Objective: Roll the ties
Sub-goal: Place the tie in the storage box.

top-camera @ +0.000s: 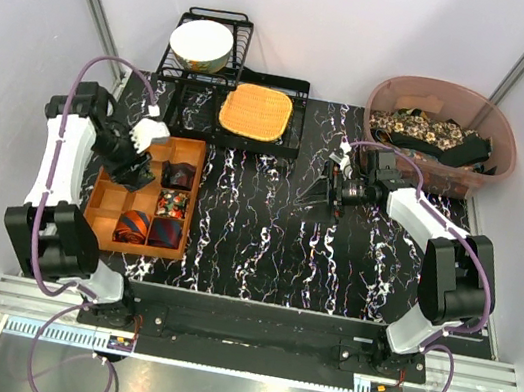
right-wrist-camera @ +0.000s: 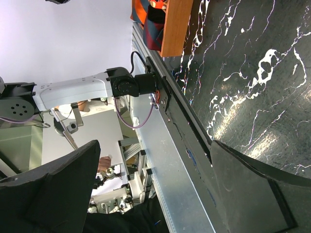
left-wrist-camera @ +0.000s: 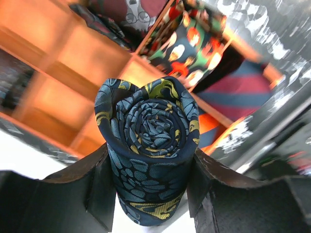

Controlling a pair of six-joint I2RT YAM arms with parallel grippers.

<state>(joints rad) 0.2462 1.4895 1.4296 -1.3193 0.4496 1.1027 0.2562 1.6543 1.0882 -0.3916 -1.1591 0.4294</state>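
Observation:
My left gripper (left-wrist-camera: 150, 187) is shut on a rolled dark blue tie (left-wrist-camera: 148, 136) with teal-yellow print, holding it upright above the orange wooden tray (left-wrist-camera: 53, 58). In the top view the left gripper (top-camera: 132, 171) hangs over the tray's (top-camera: 104, 201) upper left compartments, and the arm hides the tie. Rolled ties fill other compartments: a dark one (top-camera: 177, 175), a floral one (top-camera: 173, 204), a navy-orange striped one and a navy-maroon striped one. My right gripper (top-camera: 329, 188) is open and empty above the table's middle; its fingers (right-wrist-camera: 53, 194) stand wide apart.
A pink bin (top-camera: 499, 167) at the back right holds several loose ties (top-camera: 425, 133). A square orange woven mat (top-camera: 254, 112) lies on a black rack at the back. A white bowl (top-camera: 201, 43) sits in a wire dish rack behind the tray.

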